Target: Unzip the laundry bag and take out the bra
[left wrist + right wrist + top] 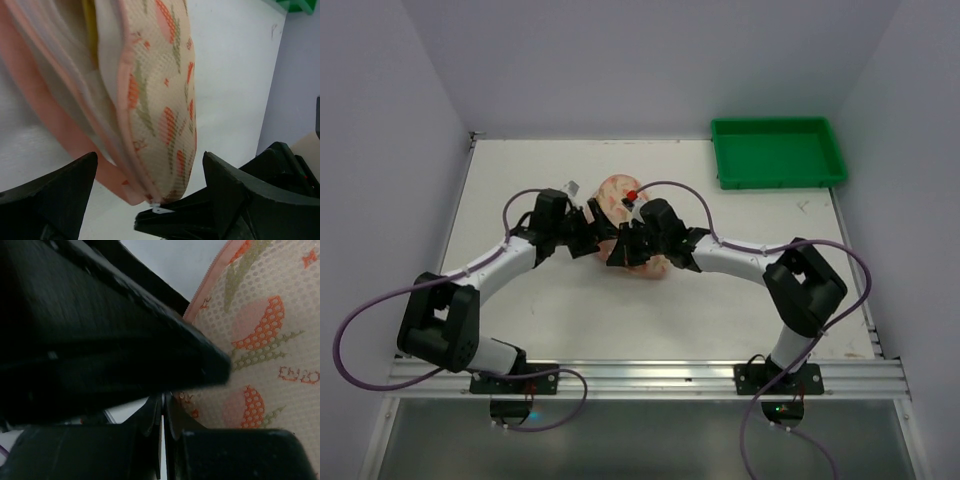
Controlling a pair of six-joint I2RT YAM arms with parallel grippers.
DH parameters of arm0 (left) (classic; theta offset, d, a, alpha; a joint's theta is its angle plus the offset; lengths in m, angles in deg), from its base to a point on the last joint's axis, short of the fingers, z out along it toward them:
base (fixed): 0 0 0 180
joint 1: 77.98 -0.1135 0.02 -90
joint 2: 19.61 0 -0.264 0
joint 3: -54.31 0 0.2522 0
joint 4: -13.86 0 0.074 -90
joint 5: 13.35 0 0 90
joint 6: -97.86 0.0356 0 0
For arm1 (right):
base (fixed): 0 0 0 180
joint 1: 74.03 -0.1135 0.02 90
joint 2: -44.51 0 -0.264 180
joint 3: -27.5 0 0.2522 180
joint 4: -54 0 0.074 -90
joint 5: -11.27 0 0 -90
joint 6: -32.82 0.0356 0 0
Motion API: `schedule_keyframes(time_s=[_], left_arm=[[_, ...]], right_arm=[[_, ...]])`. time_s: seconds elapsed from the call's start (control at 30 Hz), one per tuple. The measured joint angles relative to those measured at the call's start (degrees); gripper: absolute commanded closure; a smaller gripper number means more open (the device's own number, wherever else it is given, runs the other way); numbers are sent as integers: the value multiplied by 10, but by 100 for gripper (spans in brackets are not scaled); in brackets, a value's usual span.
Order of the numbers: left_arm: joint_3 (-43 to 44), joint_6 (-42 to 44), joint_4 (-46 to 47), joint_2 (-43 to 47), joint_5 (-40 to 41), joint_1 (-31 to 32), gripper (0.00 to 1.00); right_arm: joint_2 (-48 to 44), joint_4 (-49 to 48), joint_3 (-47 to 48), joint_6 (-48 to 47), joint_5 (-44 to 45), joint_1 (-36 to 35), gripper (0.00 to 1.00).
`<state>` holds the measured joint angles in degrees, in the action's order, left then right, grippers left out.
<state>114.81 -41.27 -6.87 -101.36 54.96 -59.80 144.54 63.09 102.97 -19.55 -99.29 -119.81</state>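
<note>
- how many arms do you see?
- two arms. each one has one gripper, so that makes two grippers.
- and how many bags?
- just one laundry bag [616,192]. it lies in the middle of the table [720,300], right between the two grippers. it is well apart from the one green tray [777,150] in the back right corner.
- what does the bag look like?
- it has two round parts. it is cream and pink with little orange flowers and a pink rim.
- is it open?
- a bit. up close the rim splits into two edges, and pale lining shows between them. one yellow bit [91,25] peeks out inside. i cannot tell what it is.
- what about the left gripper [150,165]?
- it is spread wide. its two fingers stand one on each side of the bag's end, and it holds nothing.
- and the right gripper [163,407]?
- its two fingers are pressed tight together. they pinch one small white tab [159,210] at the end of the pink rim.
</note>
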Motion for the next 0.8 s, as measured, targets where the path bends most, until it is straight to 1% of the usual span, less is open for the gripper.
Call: schedule_keyframes(time_s=[0.1, 0.13, 0.17, 0.2, 0.23, 0.27, 0.43, 0.6, 0.63, 0.7, 0.8], left_arm=[[-10, -14, 9, -3, 7, 30, 35], [-13, -17, 11, -5, 9, 32, 58], [-16, -20, 14, -8, 12, 33, 72], [-19, -24, 14, -10, 17, 33, 83], [-23, -27, 16, -11, 24, 33, 98], [-26, -29, 16, -11, 28, 33, 100], [-32, -26, 13, -12, 28, 27, 100], [-28, -5, 5, -17, 0, -15, 100], [-24, 5, -2, -19, -12, -22, 100], [-9, 33, -18, -28, -43, -28, 100], [15, 82, -33, -42, -103, -24, 100]], right_arm=[[2, 4, 0, -1, 0, -8, 100], [3, 3, 0, -1, 0, -9, 100], [3, 2, 0, -1, 0, -9, 100], [3, 2, 0, -1, 0, -9, 100], [3, 0, -2, -1, 1, -9, 100], [1, -3, -6, -1, 2, -9, 100], [-50, -16, -89, -2, 12, -9, 100], [-137, -12, -198, -17, 40, 5, 100], [-155, -10, -223, -20, 46, 22, 100], [-183, -5, -260, -20, 45, 78, 100], [-204, -1, -278, -21, 43, 167, 100]])
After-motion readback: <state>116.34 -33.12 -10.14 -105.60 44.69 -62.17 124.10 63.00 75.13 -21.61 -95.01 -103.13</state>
